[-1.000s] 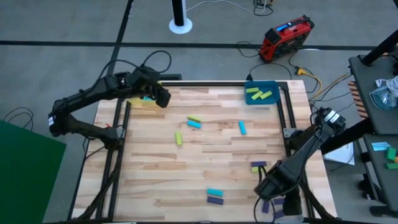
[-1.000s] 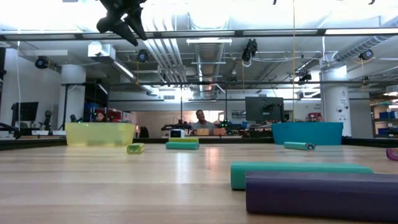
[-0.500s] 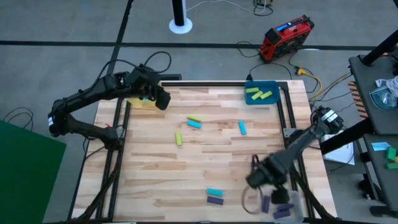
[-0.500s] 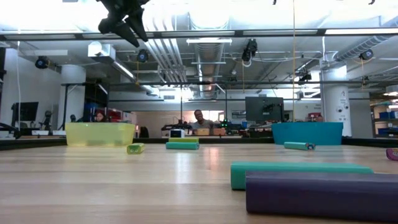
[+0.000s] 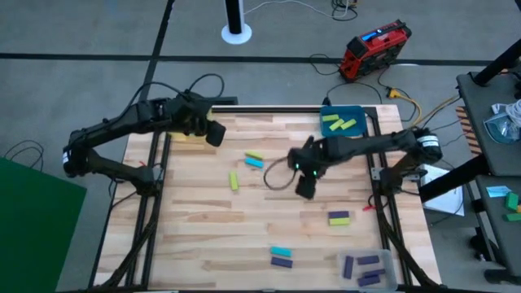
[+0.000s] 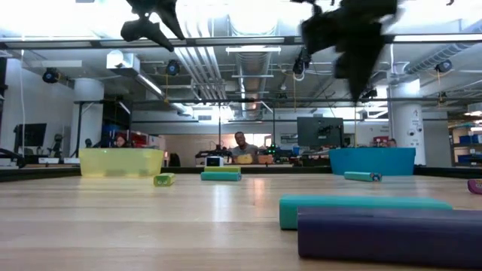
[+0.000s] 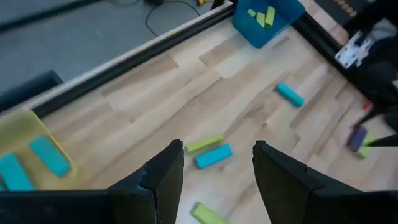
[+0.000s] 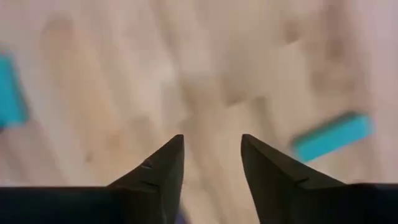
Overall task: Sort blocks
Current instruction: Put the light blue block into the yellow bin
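- A wooden tabletop [image 5: 269,220] stands in a workshop.
- Blocks [image 5: 254,158] lie scattered across it: cyan, yellow-green and purple.
- More sit in a yellow tray [image 7: 25,134], a blue tray [image 5: 342,122] and a clear tray [image 5: 368,269].
- The right gripper [image 8: 210,163] hovers mid-table, jaws apart and empty.
- The left gripper [image 7: 217,167] hangs near the yellow tray, jaws apart and empty.

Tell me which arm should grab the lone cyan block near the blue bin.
Right, likely. The right gripper, fingers open and empty, hangs above mid-table beside the cyan block. The left gripper, also open, is at the far-left corner by the yellow bin, clearly farther.
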`<move>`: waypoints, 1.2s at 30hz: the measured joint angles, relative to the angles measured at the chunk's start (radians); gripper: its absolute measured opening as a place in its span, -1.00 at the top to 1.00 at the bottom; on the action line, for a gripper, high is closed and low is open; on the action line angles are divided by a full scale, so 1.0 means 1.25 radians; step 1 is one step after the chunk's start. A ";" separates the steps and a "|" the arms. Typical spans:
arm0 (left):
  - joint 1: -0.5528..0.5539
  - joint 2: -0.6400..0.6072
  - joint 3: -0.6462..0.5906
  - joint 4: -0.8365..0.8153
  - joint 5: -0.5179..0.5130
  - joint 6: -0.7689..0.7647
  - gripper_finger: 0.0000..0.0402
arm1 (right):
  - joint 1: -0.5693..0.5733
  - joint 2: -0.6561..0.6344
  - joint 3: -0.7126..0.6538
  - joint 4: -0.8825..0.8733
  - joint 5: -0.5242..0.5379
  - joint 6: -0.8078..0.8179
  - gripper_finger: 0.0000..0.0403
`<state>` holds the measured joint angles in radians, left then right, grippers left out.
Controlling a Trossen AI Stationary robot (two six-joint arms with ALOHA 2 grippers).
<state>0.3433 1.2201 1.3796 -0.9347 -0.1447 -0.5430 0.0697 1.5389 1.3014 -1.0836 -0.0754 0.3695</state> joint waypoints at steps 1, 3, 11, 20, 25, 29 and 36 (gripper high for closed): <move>-0.007 0.000 0.000 -0.005 0.001 -0.025 0.15 | -0.024 -0.002 0.000 0.018 0.015 -0.008 0.26; -0.022 -0.002 0.000 -0.022 0.006 -0.064 0.15 | -0.067 -0.005 -0.001 0.034 0.025 0.004 0.32; -0.071 -0.004 0.000 -0.182 0.020 -0.219 0.15 | -0.260 -0.001 -0.002 -0.031 0.081 0.190 0.41; -0.091 -0.005 0.000 -0.233 -0.028 -0.250 0.15 | -0.455 0.003 -0.066 -0.020 0.046 0.214 0.04; -0.091 -0.005 0.000 -0.228 -0.063 -0.242 0.15 | -0.436 0.004 -0.180 0.054 -0.026 0.252 -0.21; -0.091 -0.005 0.000 -0.221 -0.084 -0.219 0.15 | -0.382 0.004 -0.260 0.108 -0.072 0.308 -0.36; -0.091 -0.005 0.000 -0.184 -0.103 -0.193 0.15 | -0.355 0.008 -0.333 0.225 -0.065 0.372 -0.45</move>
<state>0.2295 1.2144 1.3796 -1.1645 -0.2729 -0.7837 -0.3740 1.5495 0.8852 -0.8024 -0.1567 0.8343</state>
